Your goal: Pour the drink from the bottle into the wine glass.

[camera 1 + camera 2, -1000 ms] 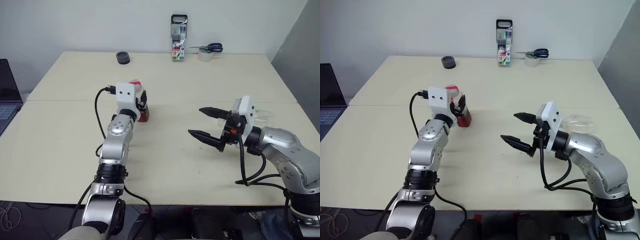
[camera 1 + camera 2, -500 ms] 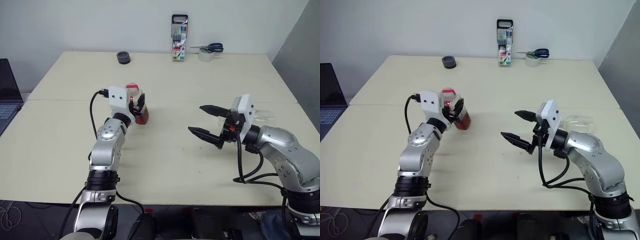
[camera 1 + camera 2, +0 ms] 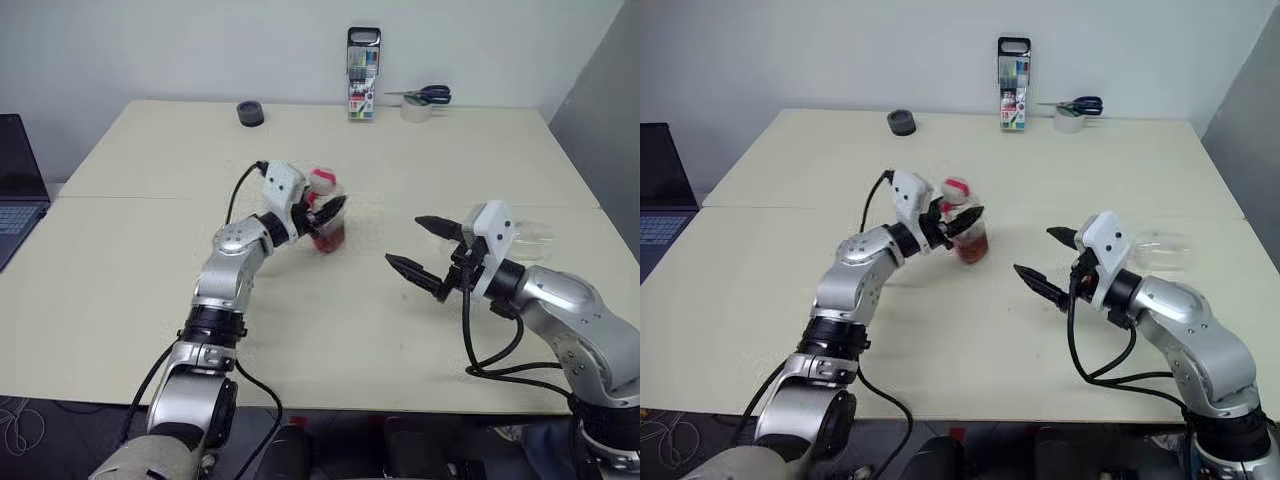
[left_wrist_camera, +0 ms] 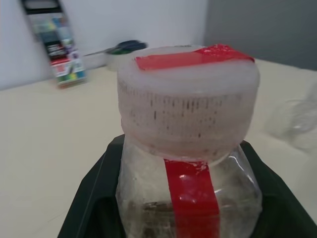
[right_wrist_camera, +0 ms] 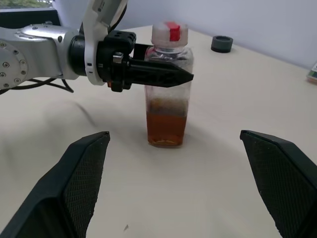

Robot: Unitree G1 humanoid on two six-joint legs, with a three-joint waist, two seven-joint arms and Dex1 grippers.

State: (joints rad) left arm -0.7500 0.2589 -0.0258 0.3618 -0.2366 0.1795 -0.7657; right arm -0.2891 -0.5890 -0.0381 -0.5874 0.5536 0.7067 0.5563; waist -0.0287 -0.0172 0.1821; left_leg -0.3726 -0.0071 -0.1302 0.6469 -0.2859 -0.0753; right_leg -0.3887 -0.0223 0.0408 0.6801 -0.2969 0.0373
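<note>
The bottle (image 3: 327,222) stands upright near the table's middle, with a red-and-white cap (image 4: 188,94) and a red label strip. The drink (image 5: 167,126), reddish-brown, fills its lower part. My left gripper (image 3: 325,212) reaches in from the left and is shut on the bottle's upper body. My right gripper (image 3: 403,240) is a short way to the right of the bottle, pointing at it, open and empty. Its fingers (image 5: 84,178) frame the bottle from a distance. The wine glass (image 3: 1162,247) shows as a clear, low shape on the table behind my right wrist, partly hidden.
A tall marker pack (image 3: 360,60) stands at the table's far edge, with scissors (image 3: 428,95) on a tape roll (image 3: 412,110) beside it. A small black round thing (image 3: 250,113) lies at the far left. A laptop (image 3: 15,190) sits past the left edge.
My left gripper has carried the bottle to the right, toward the table's middle, and its wrist has swung to point right. The right gripper has stayed in place, open.
</note>
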